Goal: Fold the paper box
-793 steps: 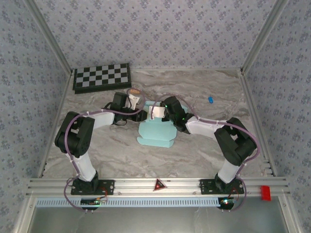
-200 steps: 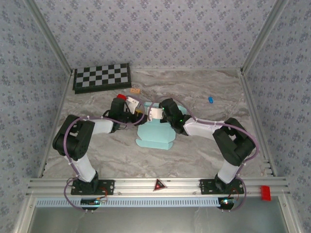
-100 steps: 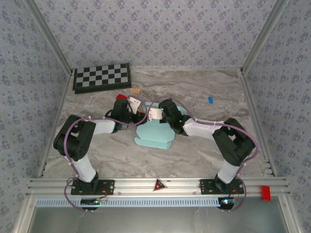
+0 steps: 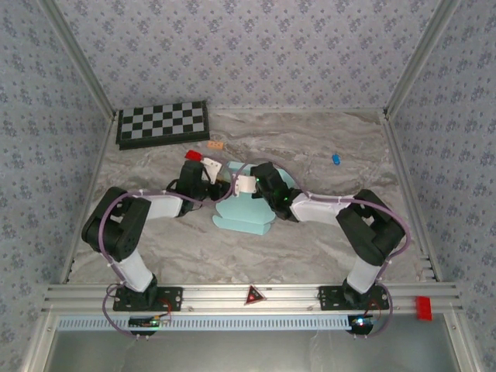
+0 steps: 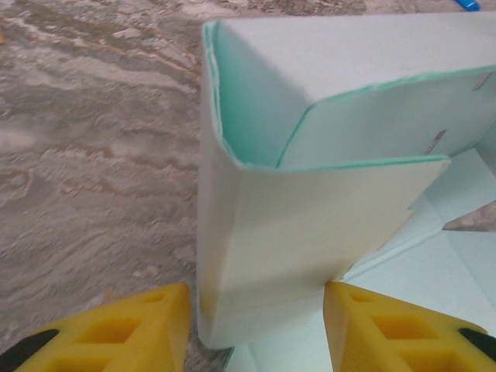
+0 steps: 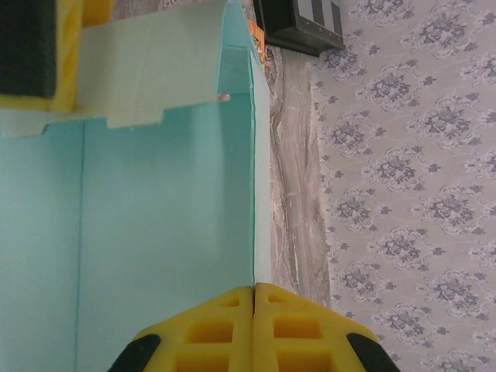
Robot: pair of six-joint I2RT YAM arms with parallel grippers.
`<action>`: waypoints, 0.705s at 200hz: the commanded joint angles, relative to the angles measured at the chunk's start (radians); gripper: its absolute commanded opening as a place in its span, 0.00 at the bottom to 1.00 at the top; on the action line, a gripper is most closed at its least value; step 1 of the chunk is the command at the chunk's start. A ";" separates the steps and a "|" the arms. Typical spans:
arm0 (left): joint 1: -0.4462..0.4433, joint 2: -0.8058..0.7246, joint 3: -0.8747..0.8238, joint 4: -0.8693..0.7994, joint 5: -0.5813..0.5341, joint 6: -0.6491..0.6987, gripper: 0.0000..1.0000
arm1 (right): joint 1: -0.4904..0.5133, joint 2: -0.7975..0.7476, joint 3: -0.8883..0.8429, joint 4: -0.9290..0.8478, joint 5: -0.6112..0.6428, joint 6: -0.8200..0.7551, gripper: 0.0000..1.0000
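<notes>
The paper box (image 4: 246, 208) is pale cyan card lying mid-table, its near part flat and its far walls raised. My left gripper (image 4: 216, 178) is at its far left corner. In the left wrist view the folded corner (image 5: 310, 209) stands between my yellow fingers (image 5: 147, 329); the left gripper (image 5: 256, 325) is open, with a thin gap beside the left finger. My right gripper (image 4: 246, 184) sits on the far wall. In the right wrist view that gripper (image 6: 253, 291) is shut on the edge of an upright cyan wall (image 6: 155, 217).
A black-and-white checkerboard (image 4: 161, 122) lies at the back left. A small orange piece (image 4: 215, 144) sits just beyond the box, and a small blue object (image 4: 335, 159) at the right. A red block (image 4: 422, 307) rests on the front rail. Patterned walls enclose the table.
Over four seconds the left gripper stayed at the box's far left corner. Both grippers and the box have shifted slightly left and nearer.
</notes>
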 commanded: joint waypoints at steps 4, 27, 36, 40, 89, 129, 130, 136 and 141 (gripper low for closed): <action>-0.006 -0.037 -0.019 0.029 -0.049 0.004 0.48 | 0.018 0.021 -0.027 0.032 0.008 -0.020 0.00; -0.006 -0.028 -0.021 0.035 -0.034 0.005 0.48 | 0.024 0.027 -0.031 0.044 0.007 -0.021 0.00; -0.006 -0.023 -0.017 0.040 -0.025 0.005 0.48 | 0.025 0.030 -0.028 0.044 0.008 -0.021 0.00; -0.006 -0.021 -0.015 0.040 -0.023 0.004 0.48 | 0.027 0.030 -0.030 0.046 0.008 -0.021 0.00; -0.006 -0.003 0.002 0.066 -0.008 -0.015 0.41 | 0.035 0.036 -0.032 0.043 0.000 -0.021 0.00; -0.002 0.017 0.019 0.061 -0.020 -0.024 0.31 | 0.034 0.033 -0.034 0.039 -0.003 -0.021 0.00; -0.003 0.017 0.019 0.062 -0.020 -0.024 0.31 | 0.035 0.033 -0.034 0.039 -0.003 -0.021 0.00; -0.002 0.020 0.021 0.063 -0.022 -0.026 0.30 | 0.035 0.033 -0.033 0.036 -0.006 -0.021 0.00; -0.003 0.023 0.023 0.063 -0.023 -0.026 0.30 | 0.035 0.032 -0.032 0.031 -0.008 -0.021 0.00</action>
